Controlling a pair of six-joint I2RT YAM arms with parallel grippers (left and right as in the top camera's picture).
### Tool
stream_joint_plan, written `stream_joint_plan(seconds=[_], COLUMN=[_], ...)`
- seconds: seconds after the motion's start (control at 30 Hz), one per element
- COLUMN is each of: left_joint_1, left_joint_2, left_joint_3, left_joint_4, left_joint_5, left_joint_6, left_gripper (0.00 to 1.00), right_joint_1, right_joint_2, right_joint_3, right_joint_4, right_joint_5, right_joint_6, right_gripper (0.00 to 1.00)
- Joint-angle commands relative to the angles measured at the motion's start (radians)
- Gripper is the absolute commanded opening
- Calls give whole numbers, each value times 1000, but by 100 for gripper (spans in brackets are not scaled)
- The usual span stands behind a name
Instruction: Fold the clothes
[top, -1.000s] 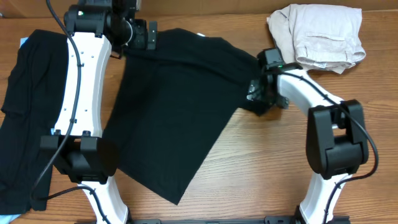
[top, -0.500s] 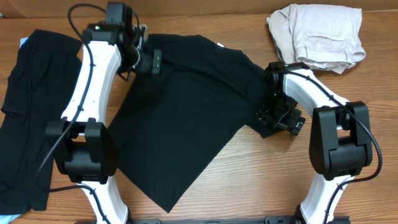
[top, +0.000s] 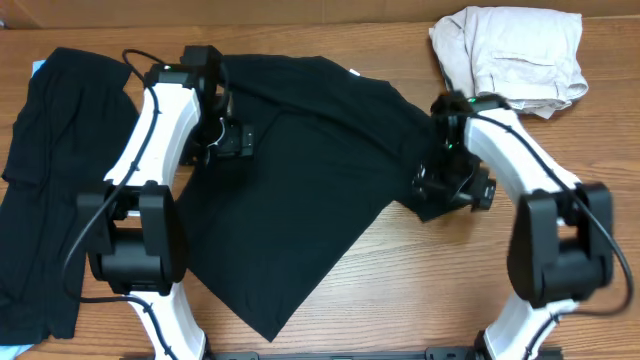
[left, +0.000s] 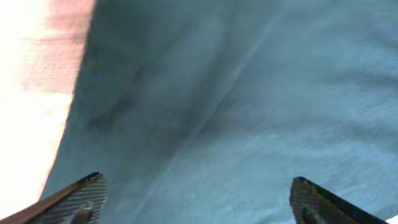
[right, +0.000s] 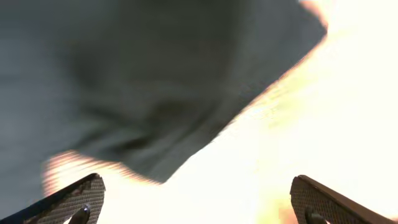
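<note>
Black T-shirt (top: 300, 190) lies spread but skewed across the middle of the table (top: 420, 290), with both claws released over it.
The shirt lies flat. One corner points toward the near table edge between the two arm bases, and a small white label (top: 355, 72) shows at its far edge. The left gripper (top: 235, 140) hangs over the shirt's upper left part. In the left wrist view its jaws stand wide apart with only dark cloth below them, gripping nothing. The right gripper (top: 455, 190) is at the shirt's right edge. Its jaws are also wide apart and empty, and its wrist view, though blurred, shows a cloth edge and bright wood beneath. A second black garment (top: 50, 180) lies along the table's left side, beyond the left arm. A beige garment (top: 510, 55) is heaped at the far right corner, not touching the shirt.
</note>
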Motion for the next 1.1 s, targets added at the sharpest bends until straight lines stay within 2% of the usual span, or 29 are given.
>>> stream_joint_plan(seconds=[0.0, 0.07, 0.23, 0.33, 0.53, 0.8, 1.07], left_joint_1=[48, 72, 139, 188, 231, 246, 261], left_joint_2=[8, 8, 8, 8, 8, 8, 8], left_joint_3=[-26, -45, -127, -194, -266, -299, -300], left_joint_4=[-14, -18, 3, 40, 108, 166, 198], left_joint_5=[-70, -88, -109, -80, -36, -61, -66], left_joint_6=[-27, -19, -21, -24, -19, -13, -12], left_gripper=[89, 82, 77, 76, 67, 66, 35], right_joint_1=[-1, -1, -1, -1, -1, -1, -1], right_joint_2=[-97, -107, -107, -107, -107, -107, -107], right_joint_3=[68, 69, 68, 68, 68, 68, 68], right_joint_4=[11, 29, 51, 55, 90, 101, 103], right_joint_5=[-80, -96, -113, -112, -113, -112, -109], right_joint_6=[-109, -108, -108, -114, -116, -126, -138], right_gripper=[99, 99, 99, 99, 99, 99, 99])
